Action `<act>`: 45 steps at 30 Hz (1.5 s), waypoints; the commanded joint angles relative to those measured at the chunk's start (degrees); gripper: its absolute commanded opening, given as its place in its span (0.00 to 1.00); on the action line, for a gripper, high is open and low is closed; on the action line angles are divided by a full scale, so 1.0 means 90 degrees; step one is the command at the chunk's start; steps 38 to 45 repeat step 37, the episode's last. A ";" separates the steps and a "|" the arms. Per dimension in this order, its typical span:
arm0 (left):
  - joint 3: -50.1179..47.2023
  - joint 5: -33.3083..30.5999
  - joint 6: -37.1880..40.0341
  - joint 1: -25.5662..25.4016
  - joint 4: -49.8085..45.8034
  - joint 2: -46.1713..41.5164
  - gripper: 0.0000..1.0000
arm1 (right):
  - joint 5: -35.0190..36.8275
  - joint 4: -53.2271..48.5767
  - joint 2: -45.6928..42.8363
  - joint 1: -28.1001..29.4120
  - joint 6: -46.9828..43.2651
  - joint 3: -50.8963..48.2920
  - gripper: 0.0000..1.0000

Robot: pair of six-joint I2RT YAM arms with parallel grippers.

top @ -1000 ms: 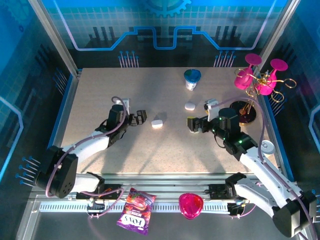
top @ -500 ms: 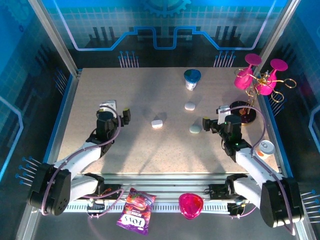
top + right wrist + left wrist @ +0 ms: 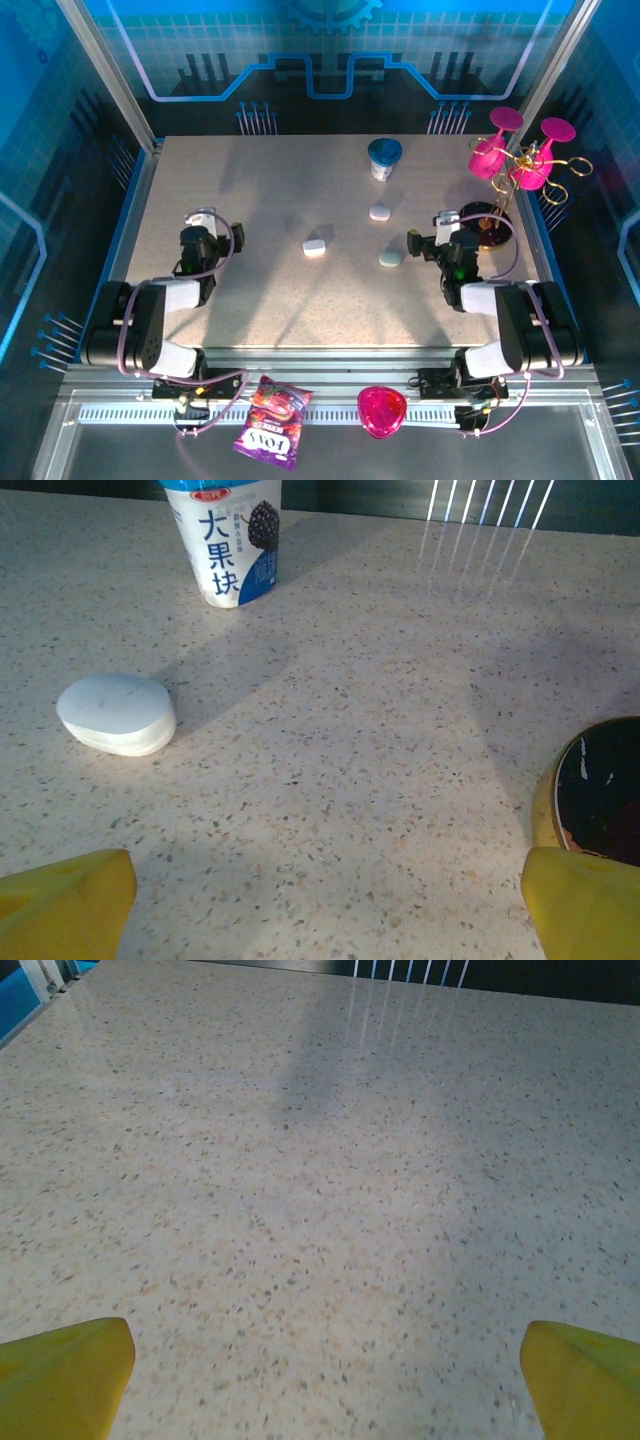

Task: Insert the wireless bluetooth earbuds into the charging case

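Observation:
Three pebble-shaped charging cases, two white and one pale green, lie shut on the speckled table: one (image 3: 316, 246) in the middle, one (image 3: 380, 212) further back, one (image 3: 390, 258) just left of my right gripper (image 3: 429, 232). The earbuds are out of view. My left gripper (image 3: 214, 226) stands open over bare table at the left, well away from the cases. In the left wrist view, its yellow fingertips (image 3: 62, 1375) frame bare tabletop. My right gripper (image 3: 320, 910) is open too, with nothing between its fingers; the back case (image 3: 117, 713) lies ahead to its left.
A blue-lidded yoghurt cup (image 3: 384, 158) (image 3: 225, 540) stands at the back. Pink glasses on a gold stand (image 3: 520, 150) with a black base (image 3: 600, 785) occupy the back right. A candy bag (image 3: 268, 422) and a pink dish (image 3: 382, 411) sit on the front rail.
Both arms have folded back toward their bases. The right gripper drew away to the right, leaving a case on the table; the left gripper pulled back left from the middle case.

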 commanded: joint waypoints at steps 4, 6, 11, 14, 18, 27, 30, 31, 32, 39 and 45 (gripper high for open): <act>0.0072 0.0608 0.0050 0.0111 0.0974 0.0501 0.99 | -0.0363 0.0738 0.0531 -0.0163 -0.0019 0.0261 1.00; -0.0011 0.0556 0.0121 0.0049 0.1199 0.0586 0.99 | -0.0327 0.0504 0.0499 -0.0166 -0.0004 0.0366 1.00; 0.0011 0.0462 0.0191 -0.0018 0.1176 0.0600 0.99 | -0.0278 0.0567 0.0522 -0.0150 -0.0016 0.0355 1.00; 0.0026 0.0462 0.0202 -0.0018 0.1148 0.0592 0.99 | -0.0272 0.0589 0.0531 -0.0140 -0.0017 0.0352 1.00; 0.0053 0.0551 0.0236 -0.0018 0.1099 0.0599 0.99 | -0.0267 0.0589 0.0531 -0.0135 -0.0018 0.0353 1.00; 0.0088 0.0744 0.0301 -0.0019 0.1020 0.0599 0.99 | -0.0257 0.0588 0.0532 -0.0136 -0.0022 0.0352 1.00; 0.0104 0.0713 0.0353 -0.0077 0.1006 0.0605 0.99 | -0.0258 0.0578 0.0533 -0.0134 -0.0025 0.0352 1.00; 0.0101 0.0712 0.0351 -0.0077 0.1011 0.0600 0.99 | -0.0259 0.0576 0.0529 -0.0130 -0.0025 0.0352 1.00; 0.0099 0.0715 0.0355 -0.0074 0.1008 0.0600 0.99 | -0.0258 0.0578 0.0533 -0.0135 -0.0021 0.0352 1.00; 0.0093 0.0715 0.0349 -0.0077 0.1006 0.0605 0.99 | -0.0269 0.0600 0.0531 -0.0134 -0.0027 0.0342 1.00; 0.0093 0.0715 0.0349 -0.0077 0.1006 0.0605 0.99 | -0.0269 0.0600 0.0531 -0.0134 -0.0027 0.0342 1.00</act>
